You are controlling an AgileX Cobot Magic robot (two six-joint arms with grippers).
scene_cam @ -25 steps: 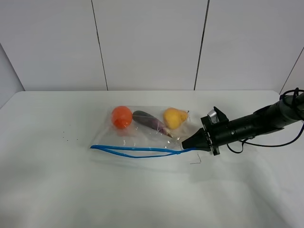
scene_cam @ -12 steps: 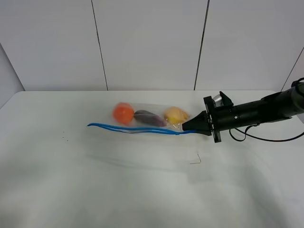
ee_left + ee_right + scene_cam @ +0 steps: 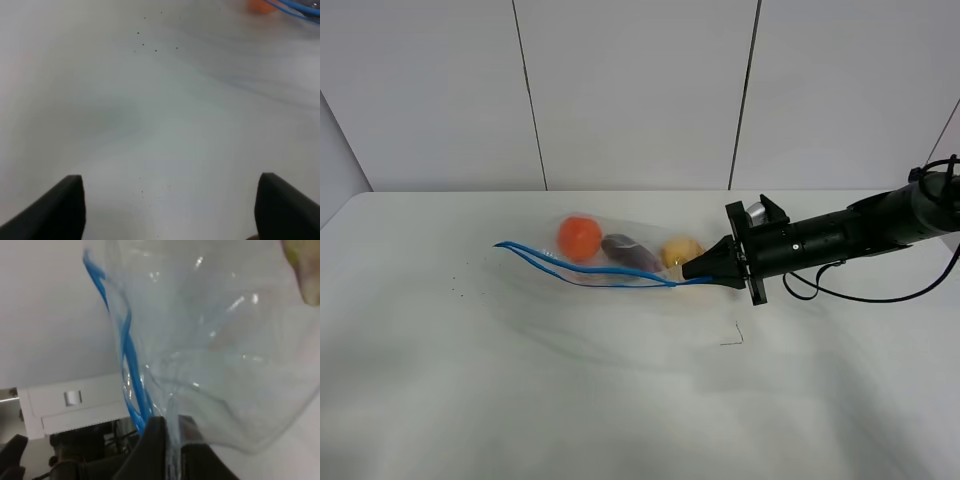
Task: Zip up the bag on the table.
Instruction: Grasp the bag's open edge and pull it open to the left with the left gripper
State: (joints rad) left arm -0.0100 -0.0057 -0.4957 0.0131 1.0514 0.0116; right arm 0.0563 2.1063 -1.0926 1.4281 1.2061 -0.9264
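Note:
The clear bag (image 3: 620, 255) lies on the white table (image 3: 620, 400), with an orange (image 3: 579, 238), a purple eggplant (image 3: 628, 251) and a yellow pear (image 3: 680, 250) inside. Its blue zip strip (image 3: 590, 268) runs along the near edge and gapes at the left end. My right gripper (image 3: 694, 268) is shut on the bag's right corner and holds that end up off the table. The right wrist view shows the gripper (image 3: 171, 437) pinching the plastic beside the zip strip (image 3: 129, 357). My left gripper (image 3: 170, 215) hangs open over bare table, with the orange (image 3: 260, 5) far ahead of it.
A small thin bent mark (image 3: 732, 336) lies on the table in front of the right gripper. Dark specks (image 3: 460, 290) dot the surface left of the bag. A black cable (image 3: 880, 295) loops from the right arm. White wall panels stand behind the table.
My right gripper has moved left and back with the bag's corner in it. The bag's near edge has lifted and shifted left. The zip strip now slopes up toward its left end.

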